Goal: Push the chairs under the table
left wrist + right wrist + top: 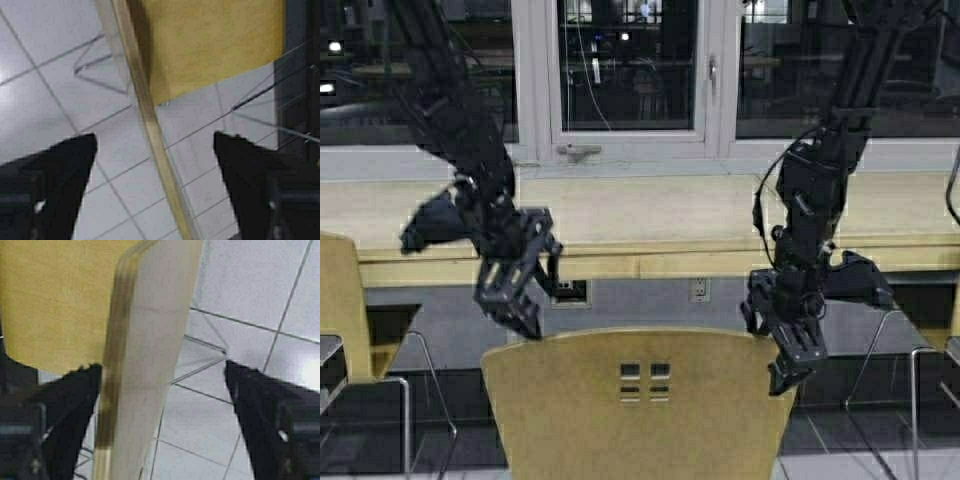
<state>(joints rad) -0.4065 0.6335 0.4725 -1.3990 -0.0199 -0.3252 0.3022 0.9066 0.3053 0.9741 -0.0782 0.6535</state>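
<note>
Both arms of a Mobile ALOHA robot reach down over the backrest of a tan plywood chair (640, 400) that stands directly in front of the long pale worktop (650, 215) beneath a window. The left end effector (515, 285) hangs at the backrest's upper left corner and the right end effector (790, 340) at its upper right. Both are spread open: each wrist view shows the backrest's thin top edge (150, 125) running between two parted black fingers (50, 175), with the chair's seat (55, 295) and pale floor tiles below. No finger can be seen pressing the wood, though from these angles contact cannot be ruled out.

Straddling the top edge at the two corners looks like a set-up for an even forward shove, so that the chair rolls straight in rather than twisting. The chair sits short of the worktop's thick front edge, with its seat apparently not yet tucked beneath, so the push seems still to be made.

A matching chair (350, 320) stands at the far left, its chrome legs (425, 385) showing, and another chrome frame (910, 370) appears at the far right, probably belonging to a third chair. Both flank the middle chair at a distance. Wall sockets (698, 290) sit on the grey panel under the worktop. The space straight ahead of the chair appears open, though its own legs are hidden behind the backrest.
</note>
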